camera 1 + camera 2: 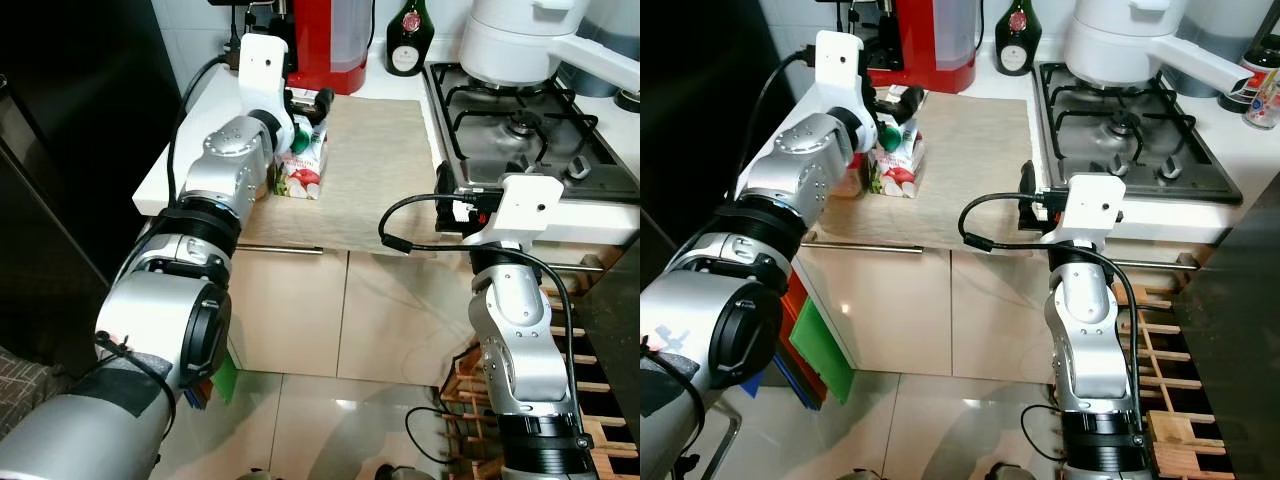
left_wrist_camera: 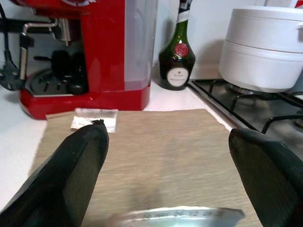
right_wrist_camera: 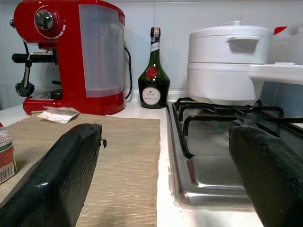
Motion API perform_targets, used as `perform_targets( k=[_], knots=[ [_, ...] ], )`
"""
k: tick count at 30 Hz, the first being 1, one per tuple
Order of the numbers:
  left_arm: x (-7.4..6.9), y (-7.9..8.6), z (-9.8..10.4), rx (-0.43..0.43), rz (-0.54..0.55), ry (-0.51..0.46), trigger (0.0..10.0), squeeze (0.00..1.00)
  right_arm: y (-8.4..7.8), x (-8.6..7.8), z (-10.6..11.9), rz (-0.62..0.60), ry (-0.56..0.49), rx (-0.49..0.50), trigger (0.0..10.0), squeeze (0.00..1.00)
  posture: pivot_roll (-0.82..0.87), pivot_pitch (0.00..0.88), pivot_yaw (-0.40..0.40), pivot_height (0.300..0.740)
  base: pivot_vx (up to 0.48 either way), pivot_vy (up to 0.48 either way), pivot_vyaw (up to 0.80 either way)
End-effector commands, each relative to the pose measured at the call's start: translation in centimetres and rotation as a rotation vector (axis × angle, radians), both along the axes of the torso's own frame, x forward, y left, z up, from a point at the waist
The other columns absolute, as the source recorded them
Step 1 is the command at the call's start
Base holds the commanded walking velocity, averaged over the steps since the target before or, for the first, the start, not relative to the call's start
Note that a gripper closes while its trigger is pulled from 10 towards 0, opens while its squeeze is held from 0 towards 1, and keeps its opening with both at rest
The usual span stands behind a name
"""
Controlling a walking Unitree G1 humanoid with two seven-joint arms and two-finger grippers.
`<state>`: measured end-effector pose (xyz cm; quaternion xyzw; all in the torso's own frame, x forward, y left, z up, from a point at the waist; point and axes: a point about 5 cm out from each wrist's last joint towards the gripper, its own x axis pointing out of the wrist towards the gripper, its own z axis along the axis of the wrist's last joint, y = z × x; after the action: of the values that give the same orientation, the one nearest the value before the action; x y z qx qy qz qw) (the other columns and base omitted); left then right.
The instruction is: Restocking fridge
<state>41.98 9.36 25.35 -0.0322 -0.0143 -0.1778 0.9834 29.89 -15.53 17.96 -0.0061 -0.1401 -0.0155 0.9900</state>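
Observation:
A red-and-white carton with a green cap stands upright on the beige mat on the counter. My left gripper hovers just above it, open, one finger on each side of the carton's top. Its fingers are spread wide and touch nothing. My right gripper sits at the counter's front edge beside the hob, open and empty, with its fingers wide apart. The carton's edge also appears in the right wrist view.
A red coffee machine, a dark green bottle and a white pot on the gas hob line the back. The dark fridge stands at the left. A wooden rack stands low at the right.

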Motion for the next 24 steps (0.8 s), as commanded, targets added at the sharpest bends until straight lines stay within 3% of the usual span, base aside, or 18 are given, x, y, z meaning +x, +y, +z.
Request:
perform_targets(
  k=[1, 17, 19, 24],
  knots=[
    [0.1, 0.0, 0.1, -0.013, 0.004, 0.018, 10.0, 0.00, 0.0, -0.1, 0.1, 0.007, 0.005, -0.009, 10.0, 0.00, -0.09, 0.000, 0.047, 0.740, 0.000, 0.000, 0.00],
    [-0.2, -0.9, -1.7, 0.065, 0.005, 0.070, 10.0, 0.00, 0.0, -0.2, -0.1, 0.014, 0.013, -0.012, 10.0, 0.00, -0.09, 0.000, 0.054, 0.740, 0.000, 0.000, 0.00],
    [-0.2, -0.9, -2.3, 0.121, 0.030, 0.069, 10.0, 0.00, 0.1, -0.2, -0.2, 0.016, 0.018, -0.012, 10.0, 0.00, -0.10, 0.000, 0.058, 0.740, 0.000, 0.000, 0.00],
    [-0.2, -0.5, -2.5, 0.116, 0.077, 0.076, 10.0, 0.00, 0.0, -0.3, -0.4, 0.016, 0.024, -0.012, 10.0, 0.00, -0.09, 0.000, 0.055, 0.740, 0.000, 0.000, 0.00]
  ],
)
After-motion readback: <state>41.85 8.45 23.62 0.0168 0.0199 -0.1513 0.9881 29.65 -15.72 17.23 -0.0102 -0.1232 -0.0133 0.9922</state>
